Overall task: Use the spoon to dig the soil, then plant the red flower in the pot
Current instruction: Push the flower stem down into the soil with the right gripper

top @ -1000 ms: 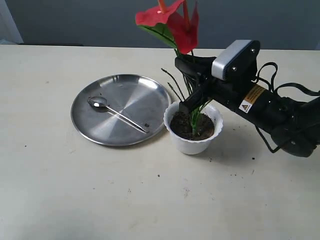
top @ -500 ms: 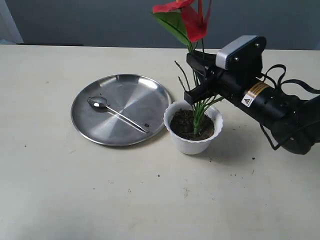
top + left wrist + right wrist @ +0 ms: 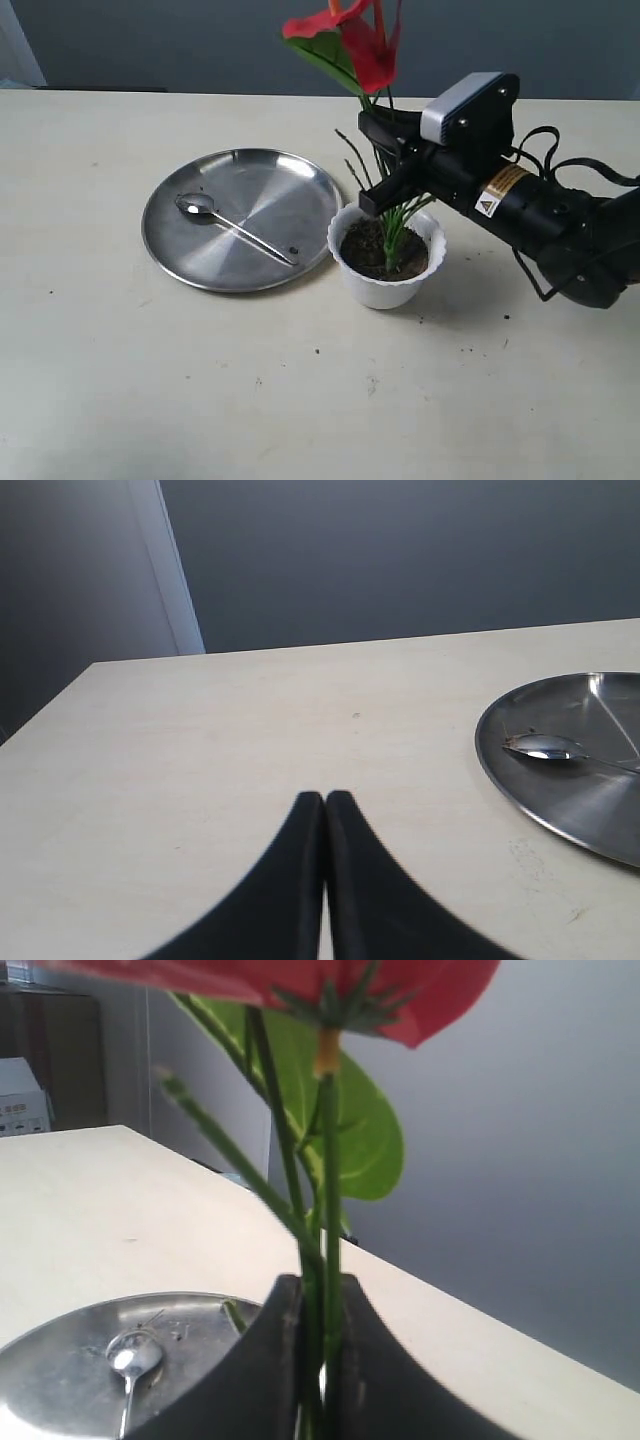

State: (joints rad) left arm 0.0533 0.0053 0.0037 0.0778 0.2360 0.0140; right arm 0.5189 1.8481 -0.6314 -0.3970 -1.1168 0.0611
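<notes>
the red flower (image 3: 350, 40) is held upright over the pot (image 3: 387, 262), its stems clamped between the fingers of the right gripper (image 3: 378, 165), which is closed tightly on them just above the pot's rim. in the right wrist view the stems (image 3: 318, 1260) are seen pinched between the two dark fingers (image 3: 270, 1360), with the green leaf (image 3: 365, 1130) and the red petals above. the lower ends of the stems and the grass-like blades (image 3: 395, 225) are set into the soil (image 3: 370, 250), which fills the pot. the pot stands on the table (image 3: 300, 400), just beside the right edge of the steel plate (image 3: 270, 190); whether the two are touching cannot be told. the spoon (image 3: 232, 227) is laid on the plate, its bowl toward the plate's left side and its handle pointing toward the pot. a few crumbs of soil are scattered on the table in front of the pot. the left gripper (image 3: 325, 810) is seen only in its own wrist view, its fingers pressed together with nothing between them, held above the bare table well apart from the plate (image 3: 600, 810) and the spoon (image 3: 545, 747).
</notes>
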